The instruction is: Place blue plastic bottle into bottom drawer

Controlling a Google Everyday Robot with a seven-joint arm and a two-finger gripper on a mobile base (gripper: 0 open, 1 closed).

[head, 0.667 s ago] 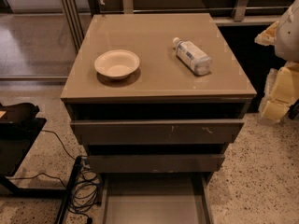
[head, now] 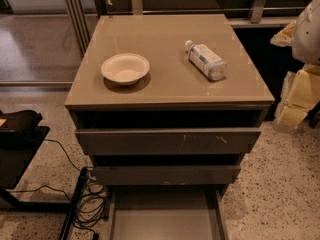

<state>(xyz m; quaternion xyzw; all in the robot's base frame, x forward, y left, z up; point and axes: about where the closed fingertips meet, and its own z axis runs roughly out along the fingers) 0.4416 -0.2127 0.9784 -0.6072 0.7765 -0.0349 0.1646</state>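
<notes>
The blue plastic bottle (head: 206, 60) lies on its side on the right half of the taupe cabinet top (head: 170, 39), white cap pointing to the back left. The bottom drawer (head: 165, 216) is pulled out at floor level, and its flat grey floor is bare. My gripper (head: 294, 104), cream-coloured, hangs at the right edge of the view, beside the cabinet's right side and above the level of the top. It is well apart from the bottle and holds nothing that I can see.
A white bowl (head: 125, 68) sits on the left half of the cabinet top. The top drawer (head: 167, 140) and middle drawer (head: 165, 174) stick out slightly. Black cables (head: 90, 201) and a dark stand (head: 20, 144) are on the floor at the left.
</notes>
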